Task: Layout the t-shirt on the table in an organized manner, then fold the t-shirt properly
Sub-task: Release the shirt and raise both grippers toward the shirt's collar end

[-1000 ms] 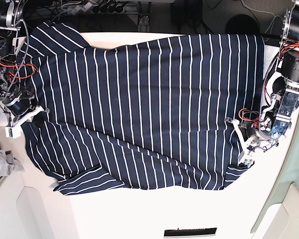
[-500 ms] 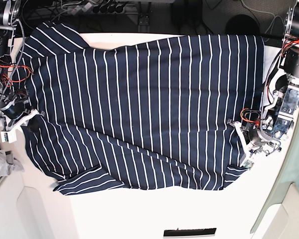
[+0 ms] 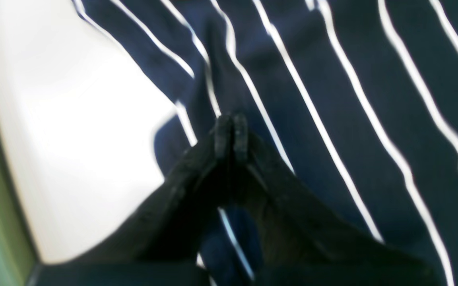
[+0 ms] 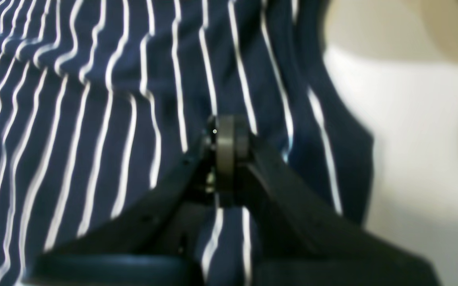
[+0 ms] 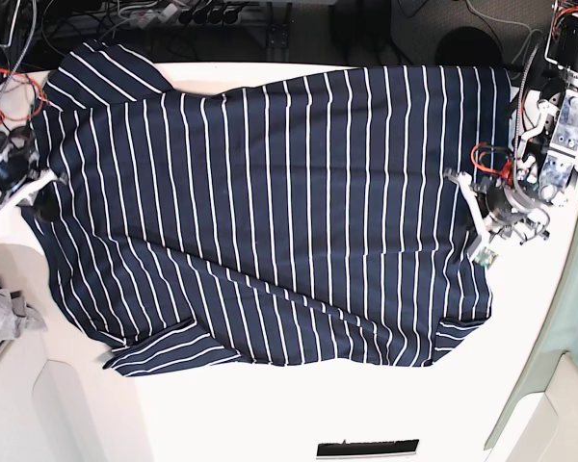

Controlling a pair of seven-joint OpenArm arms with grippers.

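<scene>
The navy t-shirt (image 5: 270,212) with thin white stripes lies spread across the white table (image 5: 270,404), a sleeve folded at the front left. My left gripper (image 5: 470,229) is at the shirt's right edge, shut on a pinched ridge of the t-shirt (image 3: 332,99); its black fingers (image 3: 223,137) press together in the left wrist view. At the shirt's left edge my right gripper (image 5: 40,197) is shut on the t-shirt (image 4: 94,119) too, and the fingertips (image 4: 229,147) meet with striped cloth between them.
A small grey cloth (image 5: 0,322) lies off the table's left side. Cables and dark gear (image 5: 212,19) run along the far edge. A green panel (image 5: 568,318) stands to the right. Bare white tabletop runs along the front.
The left gripper has moved toward the far edge, pulling the shirt's right hem outward. The right gripper has moved left and back, drawing the left edge with it.
</scene>
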